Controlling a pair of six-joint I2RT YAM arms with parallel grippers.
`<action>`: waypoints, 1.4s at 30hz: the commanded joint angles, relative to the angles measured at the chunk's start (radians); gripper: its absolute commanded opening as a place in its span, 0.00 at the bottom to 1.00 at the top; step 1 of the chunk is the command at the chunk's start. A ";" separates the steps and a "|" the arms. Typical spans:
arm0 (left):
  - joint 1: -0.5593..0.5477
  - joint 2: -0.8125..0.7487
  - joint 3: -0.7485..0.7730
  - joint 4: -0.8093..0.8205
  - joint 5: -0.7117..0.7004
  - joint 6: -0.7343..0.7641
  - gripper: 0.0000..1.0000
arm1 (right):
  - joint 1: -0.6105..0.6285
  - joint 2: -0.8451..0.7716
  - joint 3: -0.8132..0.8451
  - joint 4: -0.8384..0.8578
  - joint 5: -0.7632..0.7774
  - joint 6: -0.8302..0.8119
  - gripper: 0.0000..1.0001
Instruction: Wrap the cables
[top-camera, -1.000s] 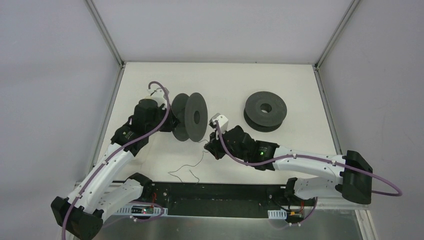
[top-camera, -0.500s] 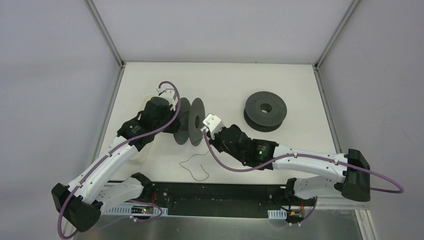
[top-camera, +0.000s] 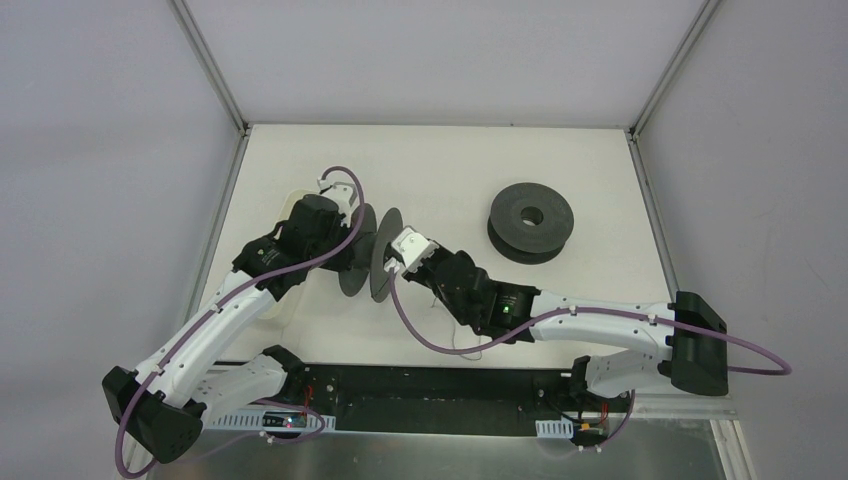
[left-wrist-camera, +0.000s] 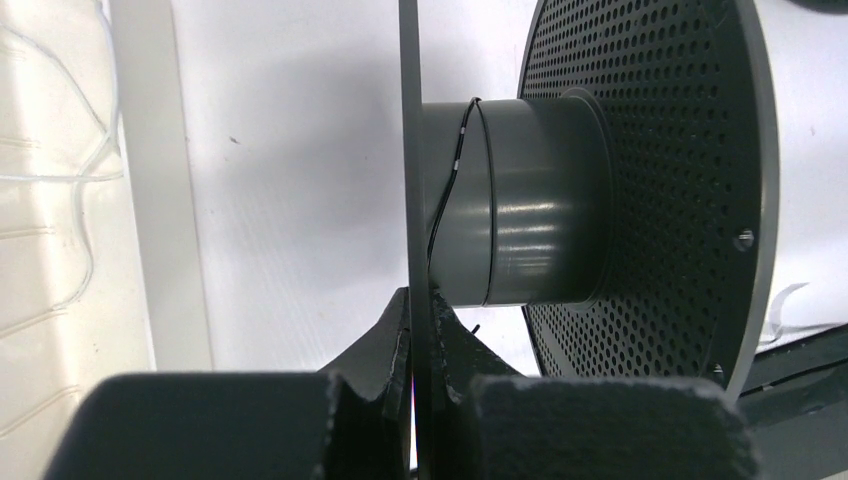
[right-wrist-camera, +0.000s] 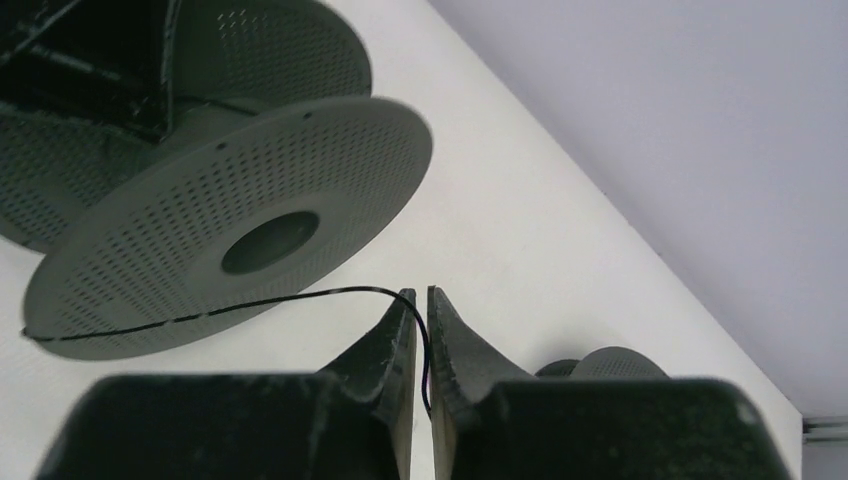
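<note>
A dark grey perforated spool (top-camera: 372, 255) stands on edge at the table's middle left. My left gripper (left-wrist-camera: 415, 335) is shut on the rim of its thin flange (left-wrist-camera: 408, 150). The cable (left-wrist-camera: 460, 170), a thin black wire, makes about one turn round the hub (left-wrist-camera: 520, 200). In the right wrist view the cable (right-wrist-camera: 250, 303) runs from the spool (right-wrist-camera: 240, 240) into my right gripper (right-wrist-camera: 421, 300). It drops down the narrow slit between the fingers, which stand a crack apart. That gripper (top-camera: 398, 268) sits just right of the spool.
A second dark spool (top-camera: 531, 220) lies flat at the back right, also seen as the spool (right-wrist-camera: 600, 365) behind my right fingers. A white plastic tray (left-wrist-camera: 50, 200) lies left of the held spool, under the left arm. Aluminium posts frame the table.
The left arm has turned the spool edge-on to the top camera. The right gripper moved up-left to the spool with the cable, the loose strand on the table shortened, and its jaws parted slightly.
</note>
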 joint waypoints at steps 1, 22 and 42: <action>-0.004 -0.018 0.028 -0.024 0.039 0.071 0.00 | -0.003 -0.022 0.003 0.168 0.109 -0.109 0.10; -0.003 -0.122 -0.037 -0.037 0.351 0.222 0.00 | -0.098 0.025 0.073 0.242 0.035 -0.093 0.06; 0.013 -0.146 0.157 -0.043 0.436 -0.034 0.00 | -0.195 -0.246 -0.471 0.213 -0.161 0.532 0.24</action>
